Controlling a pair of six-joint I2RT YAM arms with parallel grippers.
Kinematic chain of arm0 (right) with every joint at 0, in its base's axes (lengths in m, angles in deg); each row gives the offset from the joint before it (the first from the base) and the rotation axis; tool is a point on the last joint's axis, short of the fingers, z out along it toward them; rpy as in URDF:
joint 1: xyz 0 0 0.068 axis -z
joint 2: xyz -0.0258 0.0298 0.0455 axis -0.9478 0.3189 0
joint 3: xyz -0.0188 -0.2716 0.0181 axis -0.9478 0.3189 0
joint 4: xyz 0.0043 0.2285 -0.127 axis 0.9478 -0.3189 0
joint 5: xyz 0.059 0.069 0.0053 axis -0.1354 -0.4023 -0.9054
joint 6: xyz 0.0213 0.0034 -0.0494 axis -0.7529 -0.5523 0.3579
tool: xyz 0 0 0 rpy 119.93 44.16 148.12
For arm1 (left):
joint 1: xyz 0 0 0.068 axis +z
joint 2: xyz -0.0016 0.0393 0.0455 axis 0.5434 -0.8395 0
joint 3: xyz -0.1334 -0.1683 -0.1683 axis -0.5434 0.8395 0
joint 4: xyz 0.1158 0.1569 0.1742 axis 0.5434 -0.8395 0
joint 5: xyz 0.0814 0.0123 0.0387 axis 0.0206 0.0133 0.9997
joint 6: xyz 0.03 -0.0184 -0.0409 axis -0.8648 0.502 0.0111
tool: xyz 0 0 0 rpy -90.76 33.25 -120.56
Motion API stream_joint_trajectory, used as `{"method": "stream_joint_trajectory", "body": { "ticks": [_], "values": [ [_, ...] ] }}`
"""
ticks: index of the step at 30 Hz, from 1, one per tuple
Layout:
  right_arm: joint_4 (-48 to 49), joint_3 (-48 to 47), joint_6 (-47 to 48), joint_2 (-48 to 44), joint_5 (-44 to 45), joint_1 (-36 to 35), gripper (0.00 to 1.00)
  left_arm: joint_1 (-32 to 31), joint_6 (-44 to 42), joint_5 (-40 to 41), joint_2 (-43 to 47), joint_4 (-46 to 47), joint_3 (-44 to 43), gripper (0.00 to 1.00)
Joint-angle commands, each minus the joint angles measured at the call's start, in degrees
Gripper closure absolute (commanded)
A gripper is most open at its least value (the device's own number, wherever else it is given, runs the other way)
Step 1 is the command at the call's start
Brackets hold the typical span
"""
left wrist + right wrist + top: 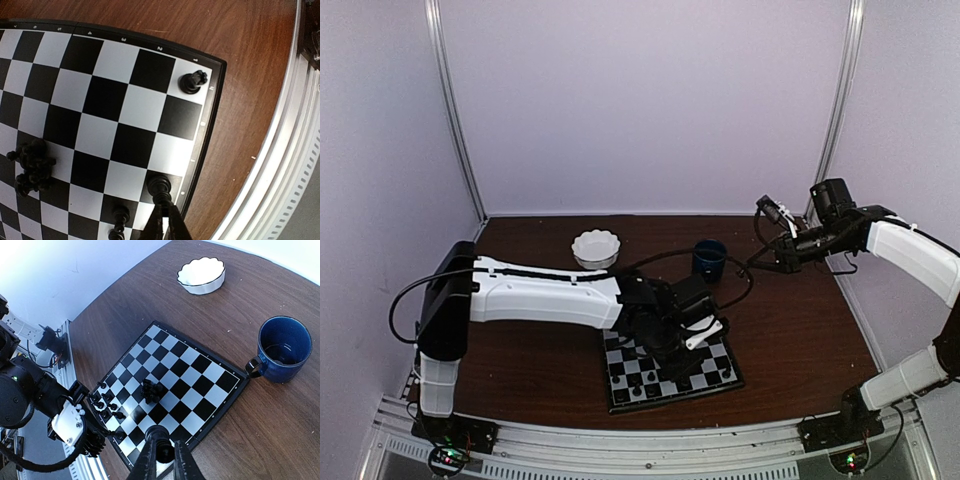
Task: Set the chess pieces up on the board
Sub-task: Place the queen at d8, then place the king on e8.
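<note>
While the left gripper (162,216) hovers at the board's (125,65) edge row, jaws narrow, its tips meet 1 upright black piece (159,186); gripped or only touched, cannot tell. Jumbled heap of chess pieces (31,167) lies mid-board, sideways from those tips. Left arm nearer. Right gripper (161,460), also narrow, hangs well off the board.

The table (800,320) is a dark brown wood-grain surface, bounded at its near edge by a ribbed metal rail (650,450). Three items rest directly on it. The board (715,372), black and white checks inside a thin dark border, lies flat toward the near edge and is skewed to it. A white scalloped bowl (596,248) stands upright farther back. A dark blue mug (709,257) stands upright to the bowl's right and apart from it, near a far corner of the board, handle turned toward that corner; contact cannot be confirmed.
</note>
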Motion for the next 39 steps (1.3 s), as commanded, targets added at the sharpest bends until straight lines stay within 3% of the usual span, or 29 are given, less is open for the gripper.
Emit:
{"method": "stream_joint_trajectory", "body": {
  "ticks": [1,7,11,19,24,32,39],
  "values": [
    [1.2,0.4,0.2,-1.1,-1.2,0.5,0.88,0.0,-0.8,0.1,-0.6,-1.1,-1.9,0.93],
    [1.1,0.4,0.3,-1.3,-1.3,0.6,0.88,0.0,-0.9,0.0,-0.6,-1.8,-2.4,0.94],
    [0.9,0.3,0.5,-1.5,-1.1,0.5,0.88,-0.1,-0.8,-0.1,0.6,-2.7,-2.7,0.89],
    [-5.5,-2.6,6.7,-1.7,-1.5,-1.0,0.86,0.7,0.0,10.5,16.6,1.6,6.8,0.79],
    [-8.3,-4.4,10.3,-0.3,3.5,-8.8,0.87,2.0,4.2,22.2,28.2,10.0,18.2,0.76],
    [-10.3,-6.6,17.5,3.3,19.2,-29.5,0.87,8.5,12.7,24.4,40.0,16.5,29.4,0.72],
    [-7.6,-5.8,20.0,7.9,28.2,-43.2,0.88,9.9,14.7,25.6,44.2,16.3,32.4,0.71]
  ]
}}
